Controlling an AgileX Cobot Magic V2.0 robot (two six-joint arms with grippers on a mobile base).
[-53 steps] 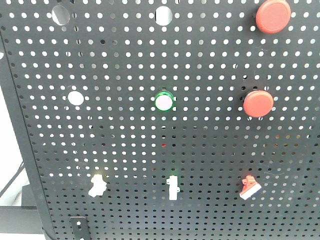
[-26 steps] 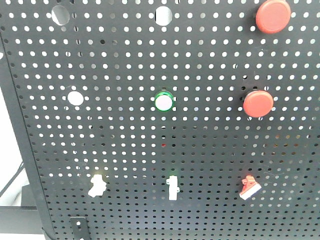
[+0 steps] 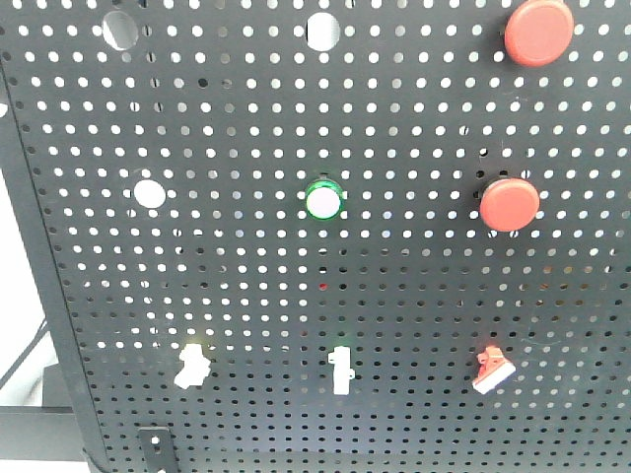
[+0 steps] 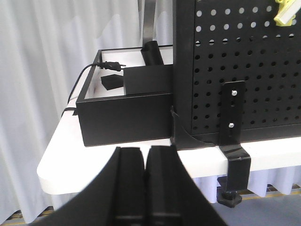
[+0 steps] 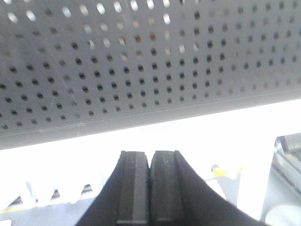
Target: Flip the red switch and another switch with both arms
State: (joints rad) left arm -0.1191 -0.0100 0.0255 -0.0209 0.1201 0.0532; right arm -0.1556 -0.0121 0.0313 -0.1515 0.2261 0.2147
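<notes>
Pressing together, empty: left fingers (image 4: 130,181), right fingers (image 5: 134,186); red switch (image 3: 492,370) and yellow switch (image 3: 191,365) untouched.

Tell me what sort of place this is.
Probably a robot test bench: a black pegboard fitted with push buttons and small toggle switches, clamped to a white table before white curtains.

Before me stands a black pegboard (image 3: 414,118). Two round red push buttons (image 3: 538,32) (image 3: 510,204) sit at upper right, and a green-ringed white button (image 3: 323,200) at centre. Along the bottom row: a pale yellow switch (image 3: 191,365), a green-based toggle (image 3: 341,371) and the red switch (image 3: 492,370) (white lever tilted). Neither of my grippers appears here.
</notes>
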